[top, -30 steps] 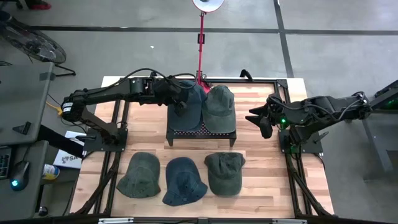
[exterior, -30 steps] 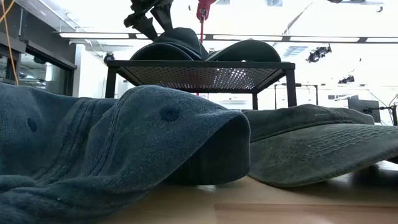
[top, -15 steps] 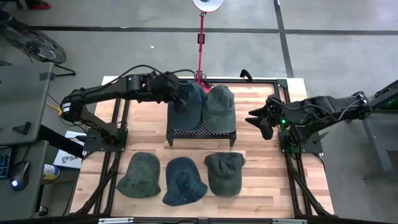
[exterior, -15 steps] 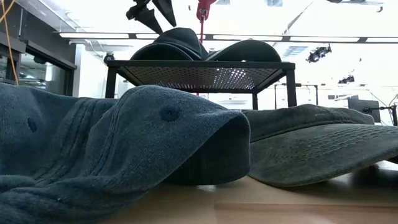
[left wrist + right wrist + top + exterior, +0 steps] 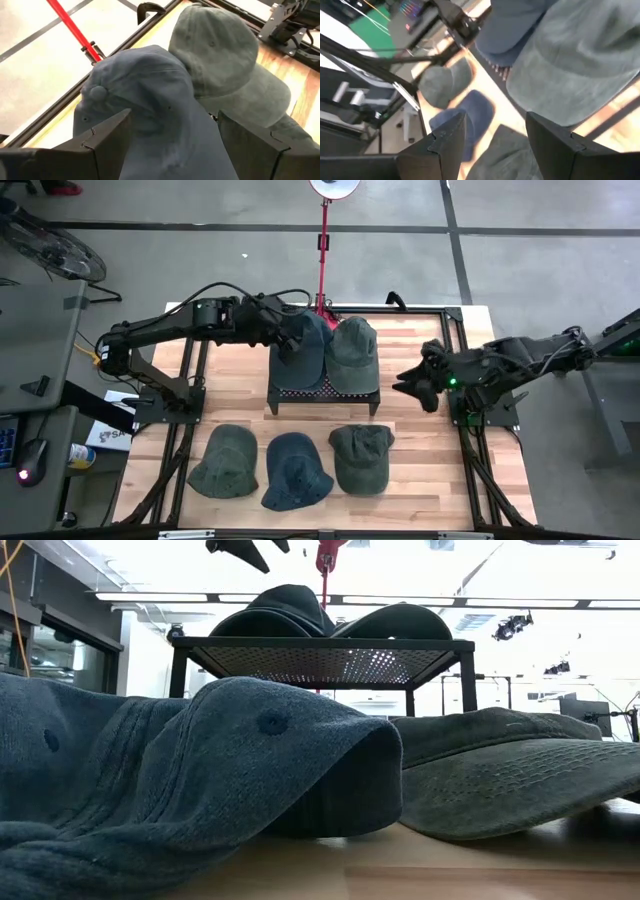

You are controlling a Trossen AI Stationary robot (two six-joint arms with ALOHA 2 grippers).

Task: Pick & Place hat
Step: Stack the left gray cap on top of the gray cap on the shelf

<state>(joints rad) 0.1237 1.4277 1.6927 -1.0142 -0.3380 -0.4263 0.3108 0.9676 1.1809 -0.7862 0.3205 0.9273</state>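
A blue cap (image 5: 306, 345) and a green cap (image 5: 352, 352) sit side by side on top of a black mesh rack (image 5: 322, 393), crowns up. My left gripper (image 5: 284, 332) hangs open just above the blue cap's left side; in the low view it (image 5: 247, 548) is clear of the cap (image 5: 285, 610), and in its wrist view the blue cap (image 5: 145, 95) fills the gap between the fingers. My right gripper (image 5: 413, 381) is open in the air to the right of the rack, facing the green cap (image 5: 580, 65).
Three more caps lie in a row on the near part of the wooden table: green (image 5: 224, 462), blue (image 5: 296, 470), green (image 5: 360, 457). A red pole (image 5: 324, 255) stands behind the rack. Black frame rails (image 5: 470, 440) run along both table sides.
My left gripper has risen straight up off the blue cap and drawn slightly toward the table's left; the cap stays on the rack. My right gripper has shifted a little toward the rack and the near edge.
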